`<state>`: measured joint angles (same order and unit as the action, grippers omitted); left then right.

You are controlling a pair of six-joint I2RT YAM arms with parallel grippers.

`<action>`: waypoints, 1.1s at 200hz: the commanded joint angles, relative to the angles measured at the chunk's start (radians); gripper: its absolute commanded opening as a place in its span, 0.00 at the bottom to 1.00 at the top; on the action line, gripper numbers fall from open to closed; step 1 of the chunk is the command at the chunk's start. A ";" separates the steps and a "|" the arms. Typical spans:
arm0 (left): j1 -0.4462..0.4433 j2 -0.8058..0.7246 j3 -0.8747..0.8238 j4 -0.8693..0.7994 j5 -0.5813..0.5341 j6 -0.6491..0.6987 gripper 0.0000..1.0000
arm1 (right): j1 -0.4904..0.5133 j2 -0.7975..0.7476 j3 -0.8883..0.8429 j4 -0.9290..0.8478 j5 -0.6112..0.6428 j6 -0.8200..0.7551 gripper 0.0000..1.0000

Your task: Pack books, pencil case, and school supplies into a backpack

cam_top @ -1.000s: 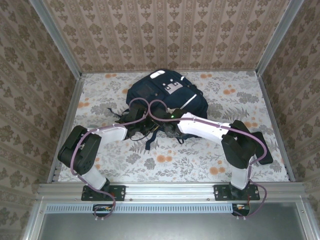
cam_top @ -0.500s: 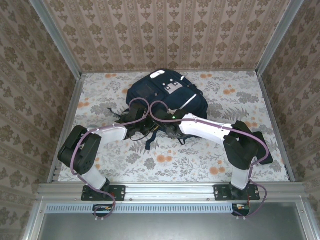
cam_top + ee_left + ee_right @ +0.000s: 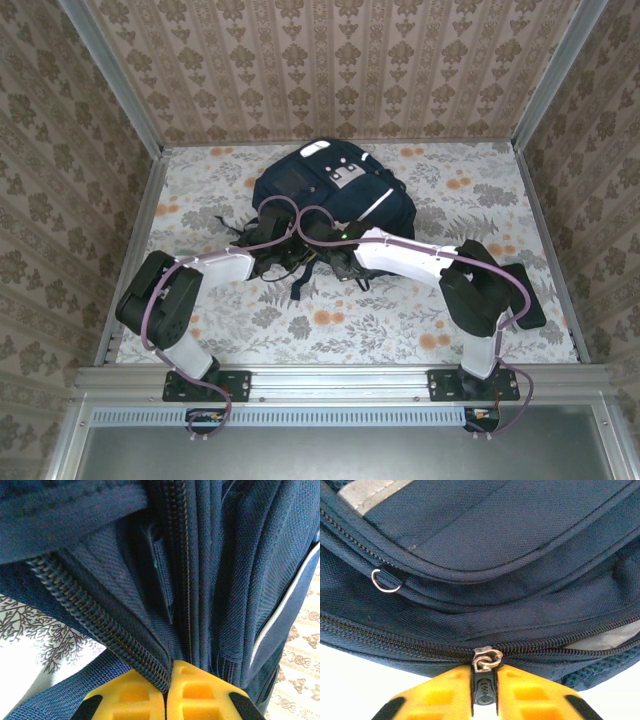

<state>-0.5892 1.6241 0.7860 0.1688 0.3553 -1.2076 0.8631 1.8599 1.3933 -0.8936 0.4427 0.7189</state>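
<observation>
Starting at the left: the left arm [image 3: 225, 266] reaches in across the floral-patterned counter [image 3: 400, 320] to the near edge of the large navy-blue fabric backpack [image 3: 335, 195], which lies at the middle of the counter toward the far wall. Up close, the left jaws are pressed together, yellow pads [image 3: 202, 692] meeting right where a loose black zipper coil [image 3: 85, 611] runs down into them. Whether a fold of navy cloth is actually nipped between them, I can't tell. That coil looks parted from its mate, so I'd judge this stretch of the zip is open.

Moving across to the right: the right arm [image 3: 410, 258] stretches in from the other side, and the right jaws are narrow, clamped on the small black zipper pull [image 3: 484, 692] that hangs from the silver metal slider [image 3: 486, 659]. The zip to the left of that slider looks closed, to the right open. A little silver wire ring [image 3: 385, 580] sits on the seam above, well clear.

Now the danger. That pull is a slim tab in a fingertip pinch: tug at an angle to the track and it could slide out. If the left side has no real hold on cloth, the whole bag could drag along the counter rather than the slider running. And slack fabric beside the teeth could feed in and jam the slider.
</observation>
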 commanded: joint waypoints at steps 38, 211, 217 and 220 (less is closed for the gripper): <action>0.018 -0.008 0.020 -0.003 0.007 0.037 0.02 | -0.017 -0.066 -0.050 -0.044 0.055 -0.027 0.01; 0.103 -0.042 -0.003 -0.064 0.043 0.123 0.01 | -0.123 -0.251 -0.159 0.119 -0.321 -0.239 0.45; 0.102 -0.044 -0.004 -0.064 0.046 0.125 0.01 | -0.105 -0.236 -0.148 0.116 -0.306 -0.216 0.46; 0.103 -0.048 -0.004 -0.064 0.046 0.127 0.02 | -0.095 -0.228 -0.142 0.115 -0.298 -0.202 0.46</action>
<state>-0.4957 1.6222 0.7856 0.0902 0.3862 -1.1130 0.7071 1.5906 1.1858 -0.7841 0.1219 0.4400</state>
